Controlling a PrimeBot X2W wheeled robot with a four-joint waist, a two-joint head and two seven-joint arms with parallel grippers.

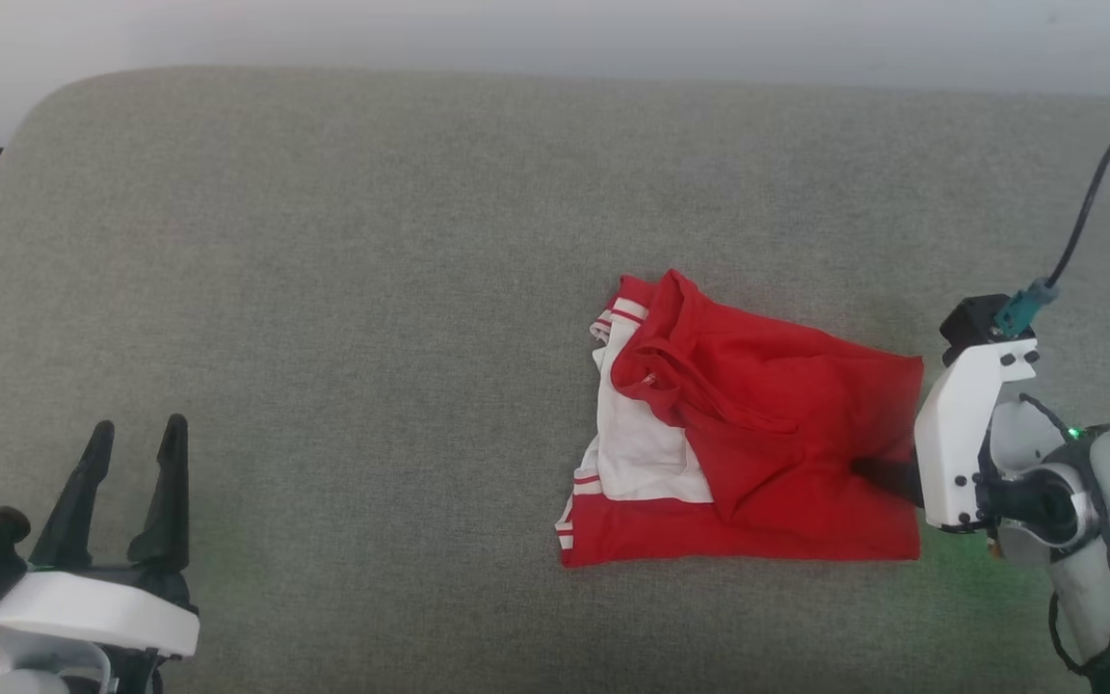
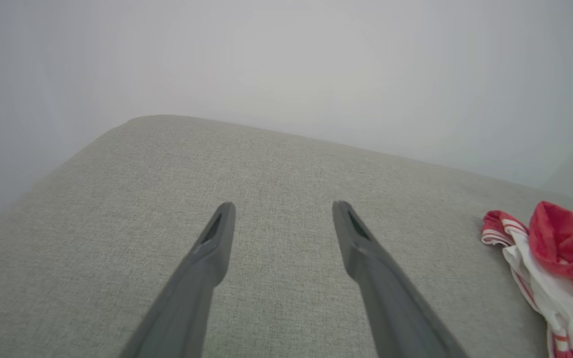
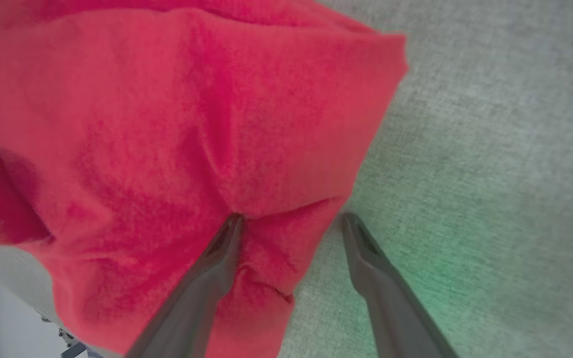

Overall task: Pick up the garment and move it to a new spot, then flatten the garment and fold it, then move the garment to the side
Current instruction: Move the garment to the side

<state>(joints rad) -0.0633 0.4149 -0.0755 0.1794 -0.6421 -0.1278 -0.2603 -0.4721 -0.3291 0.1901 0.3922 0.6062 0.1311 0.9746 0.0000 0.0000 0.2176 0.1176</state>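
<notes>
- While the left gripper [image 1: 139,424] is hovering at 8 o'clock in the head view, its jaws are standing wide apart and holding nothing, above the bare grey cushion [image 1: 324,241].
- Right of centre, toward 4 o'clock, the garment [image 1: 786,414] is lying on the cushion as a rough, rumpled rectangle. Red jersey is facing up, and a white sleeve [image 1: 647,448] with striped trim [image 1: 624,310] is showing at the bundle's 9 o'clock side.
- At the bundle's 3 o'clock edge, the right gripper [image 3: 291,219] is reaching in with jaws spread wide and gripping nothing.
- In its wrist view one finger [image 3: 217,258] is meeting the red cloth at a dent. The other finger [image 3: 371,268] is sitting over bare cushion just beside the edge, and I cannot tell whether it is touching down.
- Judging from this straddle, the step in hand is looking like a grasp at that edge, for lifting or shifting the garment.
- A good grasp is calling for the outer finger to be going under every layer before the jaws are closing, so the top layer is not peeling away alone.
- Carrying it low and slowly is looking wise, since soft jersey is likely to be unfolding if dragged.
</notes>
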